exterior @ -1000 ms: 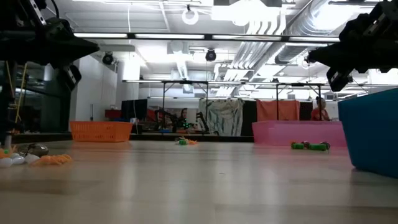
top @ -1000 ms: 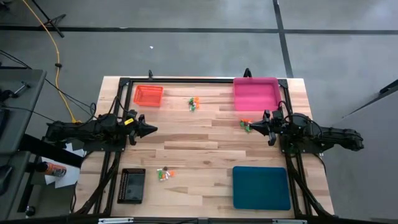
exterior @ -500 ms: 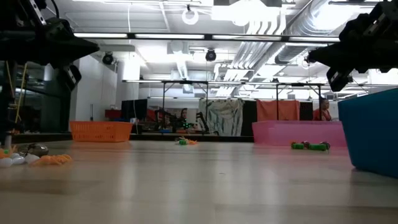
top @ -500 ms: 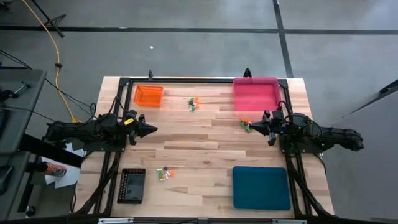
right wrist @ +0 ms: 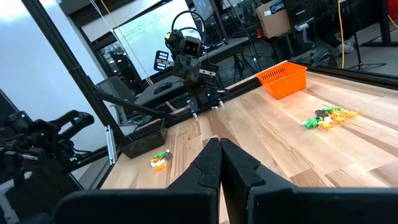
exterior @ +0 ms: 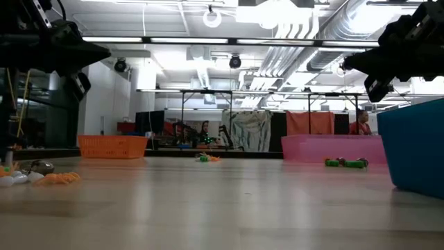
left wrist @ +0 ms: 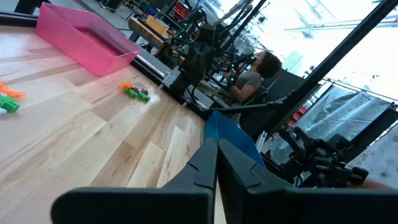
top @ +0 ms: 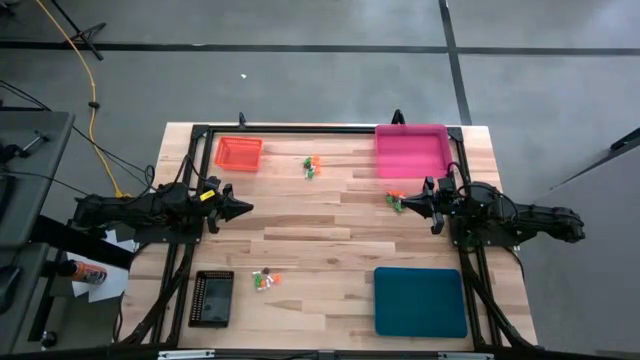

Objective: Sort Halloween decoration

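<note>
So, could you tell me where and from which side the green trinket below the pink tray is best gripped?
Probably across its middle, coming straight down. The green trinket lies flat and lengthwise on the table, a little apart from the pink tray, but orange and dark trinkets lie right against one side. The right tool, shut now, hangs beside it and would need opening first. Finer shape is too small to tell.

Lighting even and bright from overhead. Ceiling strip lights point(exterior: 208, 43) burn out to white in the low view. Table point(top: 330, 225) shows only faint, soft shadows beneath the arms. Windows point(left wrist: 323, 18) overexposed in the left wrist view; background there soft. Low view foreground tabletop blurred. Wrist pictures show tilted, wide-angle perspective
</note>
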You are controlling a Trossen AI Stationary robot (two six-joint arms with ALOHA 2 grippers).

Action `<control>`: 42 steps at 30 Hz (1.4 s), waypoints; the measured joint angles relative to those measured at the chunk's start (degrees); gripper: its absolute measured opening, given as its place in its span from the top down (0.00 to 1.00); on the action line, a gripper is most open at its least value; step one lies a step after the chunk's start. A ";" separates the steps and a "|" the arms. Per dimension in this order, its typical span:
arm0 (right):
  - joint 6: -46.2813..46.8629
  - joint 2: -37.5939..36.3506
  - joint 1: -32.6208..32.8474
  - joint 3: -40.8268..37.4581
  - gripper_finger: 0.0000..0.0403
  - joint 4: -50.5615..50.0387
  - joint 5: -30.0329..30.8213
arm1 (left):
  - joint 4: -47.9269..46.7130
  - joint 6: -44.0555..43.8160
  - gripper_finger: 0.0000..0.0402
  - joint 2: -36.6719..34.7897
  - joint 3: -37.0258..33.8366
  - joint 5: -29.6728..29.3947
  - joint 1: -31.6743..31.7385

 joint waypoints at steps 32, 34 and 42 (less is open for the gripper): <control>0.00 -0.01 -0.02 -0.01 1.00 0.01 0.00 | 0.01 0.00 1.00 0.02 0.02 -0.02 0.02; 0.00 -0.01 -0.01 0.00 1.00 0.00 0.01 | -0.02 0.00 1.00 0.00 0.02 -0.02 0.02; 3.52 0.00 0.00 0.01 1.00 0.00 0.00 | 0.00 0.00 1.00 0.01 0.01 -0.02 0.02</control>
